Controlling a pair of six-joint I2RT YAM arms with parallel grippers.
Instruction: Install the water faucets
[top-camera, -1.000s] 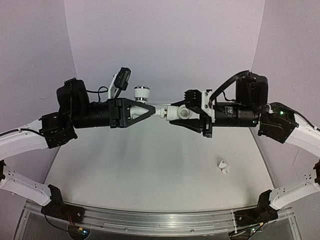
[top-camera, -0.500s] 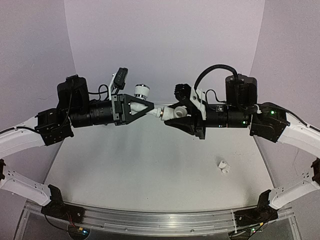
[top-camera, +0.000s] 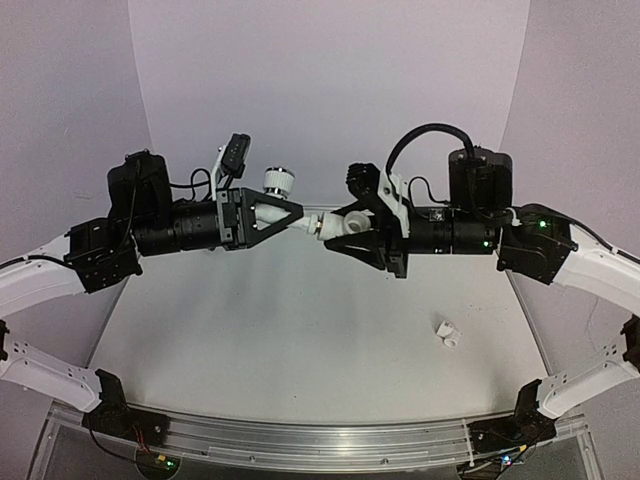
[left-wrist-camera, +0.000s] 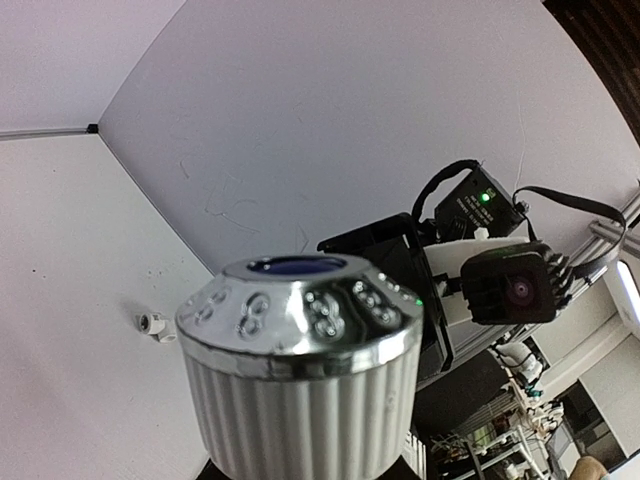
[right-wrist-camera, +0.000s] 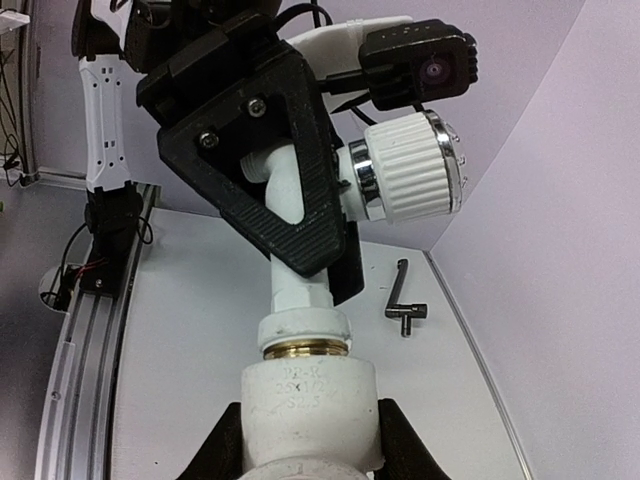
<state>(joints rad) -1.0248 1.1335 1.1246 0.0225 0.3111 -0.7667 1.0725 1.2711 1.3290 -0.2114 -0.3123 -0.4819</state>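
Above the desk (top-camera: 300, 330) we see the left pincer (top-camera: 297, 214) clamped on the white tap body (right-wrist-camera: 298, 285) and the right pincer (top-camera: 338, 226) clamped on the tubular fitting (right-wrist-camera: 310, 400), the two parts meeting end to end in mid-air. A dark crank-shaped bar (right-wrist-camera: 403, 298) and a loose white piece (top-camera: 448, 336) lie on the desk, apart from each other. The ribbed knob (left-wrist-camera: 300, 360) fills the left wrist view, hiding that pincer's fingers.

White faucet (right-wrist-camera: 297, 290), white fitting (right-wrist-camera: 310, 405); ribbed white knob (right-wrist-camera: 410, 165), chrome cap (left-wrist-camera: 300, 310).
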